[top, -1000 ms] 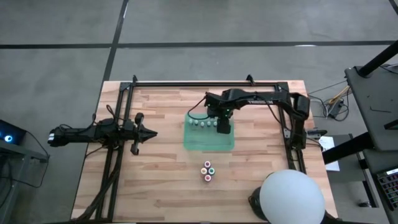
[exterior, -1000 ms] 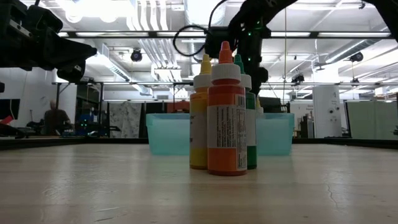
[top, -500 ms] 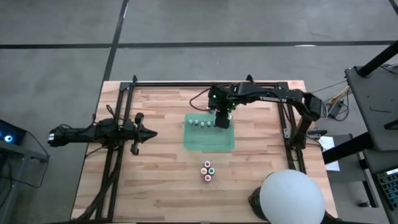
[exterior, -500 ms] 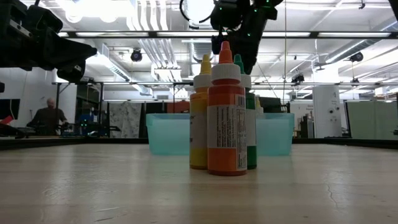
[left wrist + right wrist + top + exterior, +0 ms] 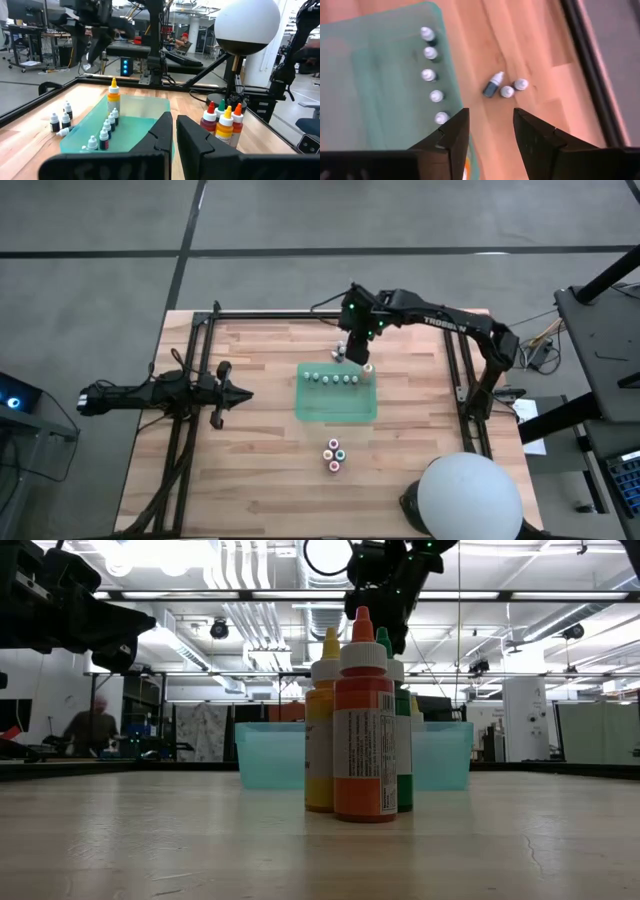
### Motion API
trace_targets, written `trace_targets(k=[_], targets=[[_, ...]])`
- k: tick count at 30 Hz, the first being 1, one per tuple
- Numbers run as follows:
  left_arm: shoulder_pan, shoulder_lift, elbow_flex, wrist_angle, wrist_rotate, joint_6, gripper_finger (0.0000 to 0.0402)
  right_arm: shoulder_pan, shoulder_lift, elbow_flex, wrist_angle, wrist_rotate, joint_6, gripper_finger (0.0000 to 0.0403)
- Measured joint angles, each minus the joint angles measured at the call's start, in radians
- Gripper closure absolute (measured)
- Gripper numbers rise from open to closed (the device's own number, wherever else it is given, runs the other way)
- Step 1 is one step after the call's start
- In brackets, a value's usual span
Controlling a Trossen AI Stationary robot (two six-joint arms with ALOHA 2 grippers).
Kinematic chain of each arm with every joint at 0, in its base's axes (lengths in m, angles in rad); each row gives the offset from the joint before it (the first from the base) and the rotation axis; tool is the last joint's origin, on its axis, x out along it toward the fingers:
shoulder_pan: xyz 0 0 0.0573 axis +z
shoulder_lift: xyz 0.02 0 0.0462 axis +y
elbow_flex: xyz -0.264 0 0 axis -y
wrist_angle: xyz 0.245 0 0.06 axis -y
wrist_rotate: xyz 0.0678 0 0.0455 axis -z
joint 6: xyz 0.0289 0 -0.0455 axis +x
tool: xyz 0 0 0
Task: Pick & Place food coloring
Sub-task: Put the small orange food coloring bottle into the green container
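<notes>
Several tiny food coloring bottles (image 5: 335, 378) stand in a row along the far side of the green tray (image 5: 336, 408). A taller yellow dropper bottle (image 5: 114, 95) stands at that row's right end. Four more tiny bottles (image 5: 507, 89) are on the wood just beyond the tray, one lying on its side. My right gripper (image 5: 490, 117) hangs open and empty above those four, seen in the high view as my right gripper (image 5: 355, 345). My left gripper (image 5: 240, 392) is shut and empty, left of the tray.
Four larger bottles (image 5: 335, 453) in orange, yellow, green and red stand together near the table's front. A white globe (image 5: 468, 498) sits at the front right corner. Black frame rails (image 5: 330, 312) run along the far and side edges. Bare wood lies around the tray.
My right gripper has risen from the tray's far right corner and gone toward the far edge, pointing down less steeply. The bottles at the row's right end, which it covered, now show standing in the tray.
</notes>
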Motion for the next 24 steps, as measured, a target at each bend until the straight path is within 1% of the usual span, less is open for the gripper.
trace_targets(k=[2,4,10,13,18,21,24], targets=[[0.0,0.0,0.0,0.0,0.0,0.0,0.0401,-0.017,0.004,0.0,-0.003,-0.058,-0.02,0.0254],[-0.001,0.0,0.0,0.0,0.0,0.0,0.0401,-0.027,0.011,-0.001,-0.005,-0.086,-0.054,0.0252],[-0.001,0.0,0.0,0.0,0.0,0.0,0.0401,-0.042,0.039,-0.001,-0.021,-0.094,-0.187,0.0247],[0.0,0.0,0.0,0.0,0.0,0.0,0.0401,-0.043,0.059,-0.002,-0.027,-0.092,-0.186,0.025],[0.0,0.0,0.0,0.0,0.0,0.0,0.0401,-0.048,0.076,-0.002,-0.026,-0.093,-0.051,0.0258],[0.0,0.0,0.0,0.0,0.0,0.0,0.0401,-0.057,0.082,-0.002,-0.016,-0.085,0.085,0.0262],[0.0,0.0,0.0,0.0,0.0,0.0,0.0401,-0.069,0.082,-0.002,-0.002,-0.03,0.248,0.0264]])
